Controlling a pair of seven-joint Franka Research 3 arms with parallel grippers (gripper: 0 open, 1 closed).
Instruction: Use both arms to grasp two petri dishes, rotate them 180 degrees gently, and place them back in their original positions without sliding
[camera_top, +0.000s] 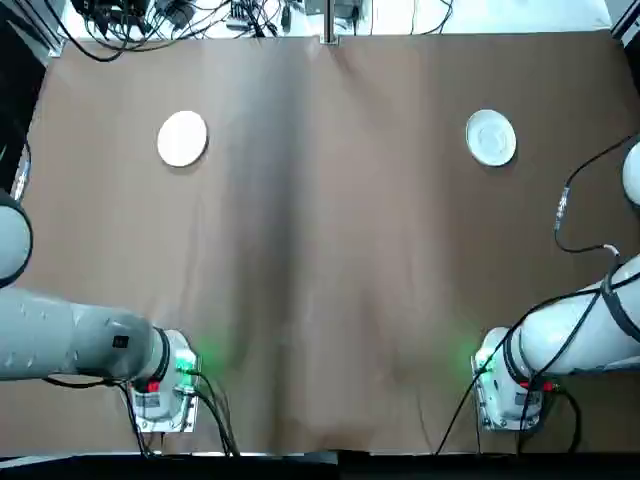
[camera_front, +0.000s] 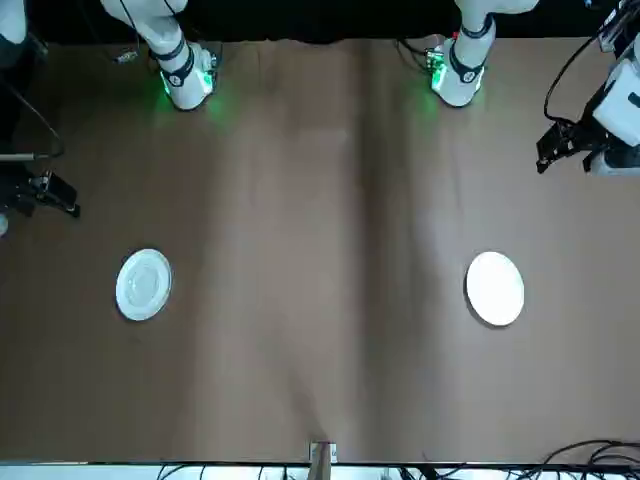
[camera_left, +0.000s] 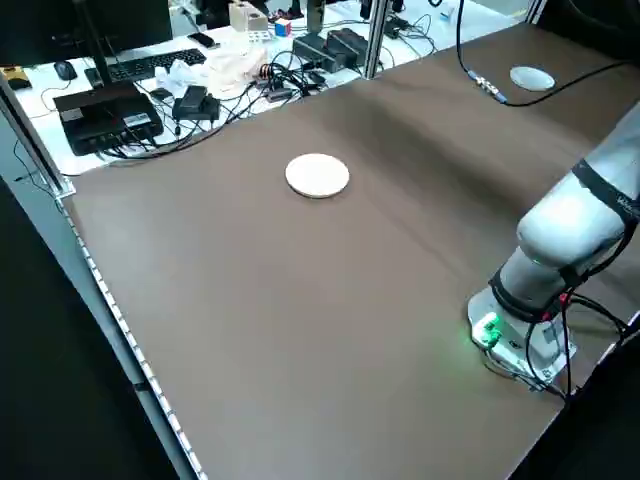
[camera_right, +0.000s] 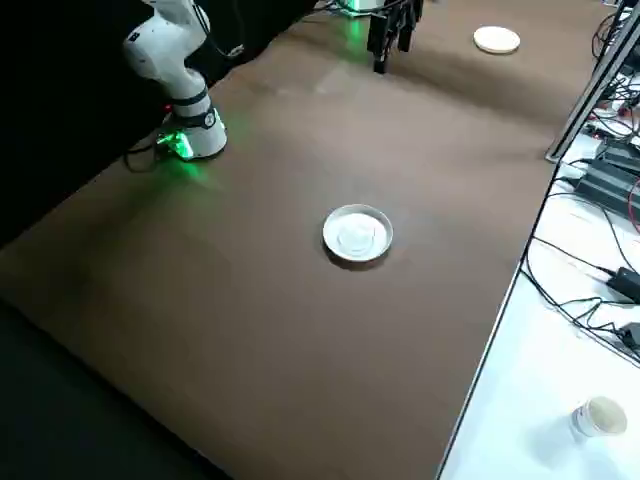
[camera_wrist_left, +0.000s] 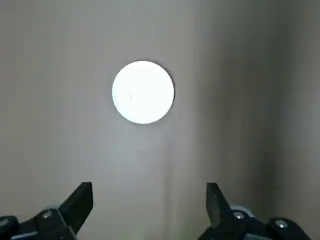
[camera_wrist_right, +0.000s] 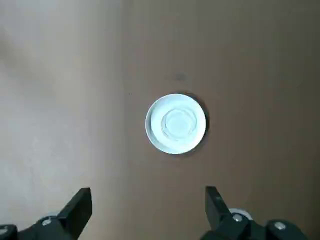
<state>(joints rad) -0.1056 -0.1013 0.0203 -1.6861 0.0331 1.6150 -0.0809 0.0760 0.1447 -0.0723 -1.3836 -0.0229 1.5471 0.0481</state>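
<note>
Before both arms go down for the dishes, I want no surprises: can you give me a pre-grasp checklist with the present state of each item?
1. Left gripper open: ok.
2. Right gripper open: ok.
3. Plain flat white round petri dish lies free on the brown table, untouched: ok.
4. White rimmed petri dish with inner ring lies free, untouched: ok.
5. Each dish shows ahead of its own gripper in the wrist views: ok.
6. Dish lids seated firmly: cannot tell.

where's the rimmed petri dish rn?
The rimmed petri dish lies flat on the brown table, at the far right in the top view, on the right arm's side. The right hand hangs open above it, not touching.
</note>
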